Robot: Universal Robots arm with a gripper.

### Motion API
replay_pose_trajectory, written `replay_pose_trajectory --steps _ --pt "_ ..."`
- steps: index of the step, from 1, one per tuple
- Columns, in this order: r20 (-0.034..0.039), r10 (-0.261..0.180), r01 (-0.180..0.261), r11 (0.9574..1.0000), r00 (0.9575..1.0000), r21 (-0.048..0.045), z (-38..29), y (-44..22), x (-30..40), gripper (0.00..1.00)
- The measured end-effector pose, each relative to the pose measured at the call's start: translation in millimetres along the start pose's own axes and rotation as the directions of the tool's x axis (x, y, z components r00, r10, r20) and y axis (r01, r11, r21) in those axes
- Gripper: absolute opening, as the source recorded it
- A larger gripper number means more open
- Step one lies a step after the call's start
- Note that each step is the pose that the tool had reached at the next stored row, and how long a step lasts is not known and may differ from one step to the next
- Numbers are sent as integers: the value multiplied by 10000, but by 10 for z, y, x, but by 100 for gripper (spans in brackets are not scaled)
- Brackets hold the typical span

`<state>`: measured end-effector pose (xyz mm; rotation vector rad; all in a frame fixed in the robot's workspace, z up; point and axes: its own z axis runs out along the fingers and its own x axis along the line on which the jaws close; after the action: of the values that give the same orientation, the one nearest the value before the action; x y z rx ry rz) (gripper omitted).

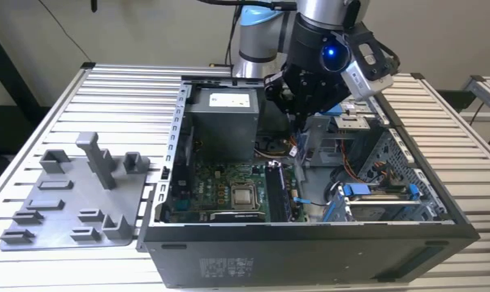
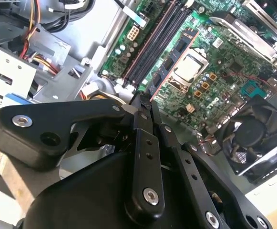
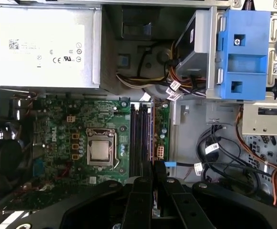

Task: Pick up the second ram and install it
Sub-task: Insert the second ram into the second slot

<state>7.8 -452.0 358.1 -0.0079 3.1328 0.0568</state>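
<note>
The grey fixture tray sits nearest, at the front corner of the bench on the exterior view's left, just beside the open computer case. Inside the case the motherboard lies flat. Its long black memory slots run along the board's edge next to the loose cables. Farther back, the gripper hangs over the case's far half, near the power supply.

The main risk, as I judge it, is a skewed seating. If the stick comes down tilted or offset from a slot, its edge could jam on the slot wall or the end latches, and pressing on could strain the board. The cables beside the slots could also snag a finger.

The fingers are clenched close together. In the first wrist view a thin dark strip, seen edge-on, sits pinched between them, and I take it to be the second ram. It is clear of the board, above the far end of the slots and roughly in line with their length.
</note>
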Motion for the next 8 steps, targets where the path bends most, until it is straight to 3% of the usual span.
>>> replay_pose_trajectory --steps 8 --pt "-138 0 0 10000 9999 1 92 -9 26 14"
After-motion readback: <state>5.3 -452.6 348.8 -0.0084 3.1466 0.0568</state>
